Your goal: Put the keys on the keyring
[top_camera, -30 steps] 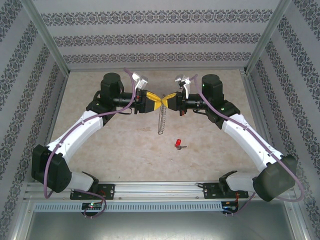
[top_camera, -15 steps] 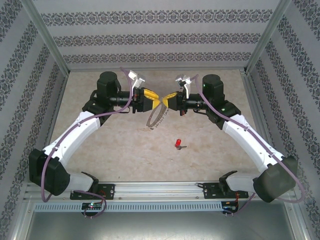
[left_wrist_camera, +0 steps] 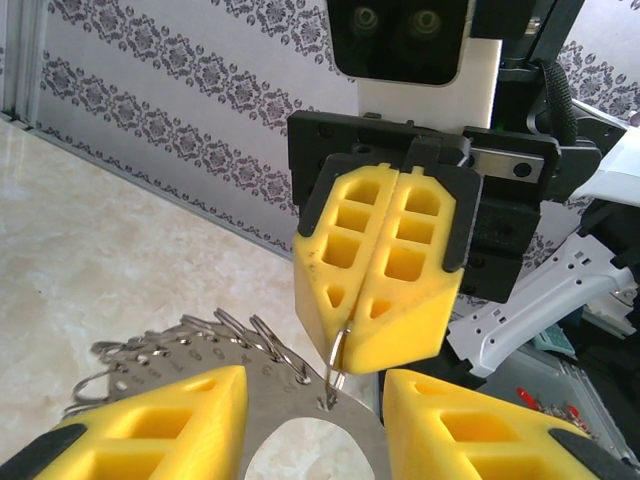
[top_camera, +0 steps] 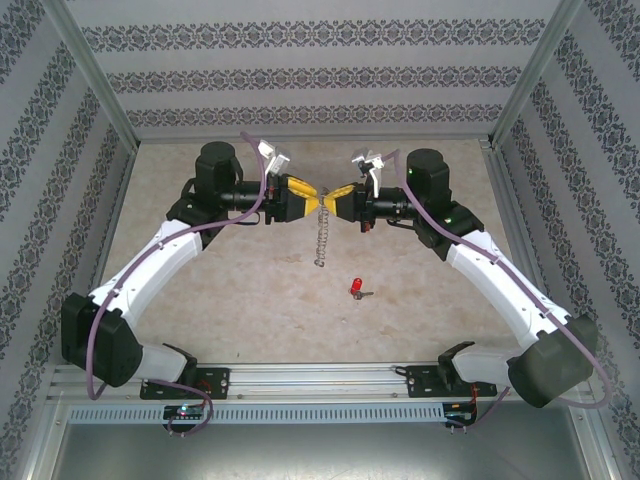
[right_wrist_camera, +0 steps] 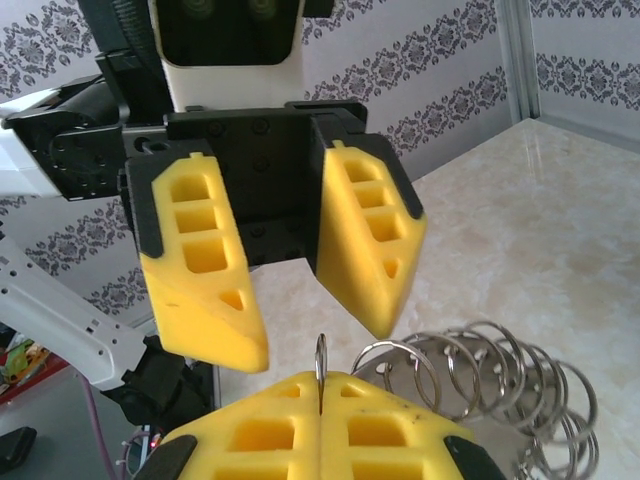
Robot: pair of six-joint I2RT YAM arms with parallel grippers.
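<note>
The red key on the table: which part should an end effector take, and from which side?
Take the key by its red rounded head, coming straight down from above. It lies flat on the table, and the head is its bulkiest part; the thin grey blade beside it is probably too slight to pinch.

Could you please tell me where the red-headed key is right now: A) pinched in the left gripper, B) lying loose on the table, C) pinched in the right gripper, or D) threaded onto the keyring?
B: the red-headed key lies on the table, apart from the keyring, which hangs from the shut right gripper.
</note>
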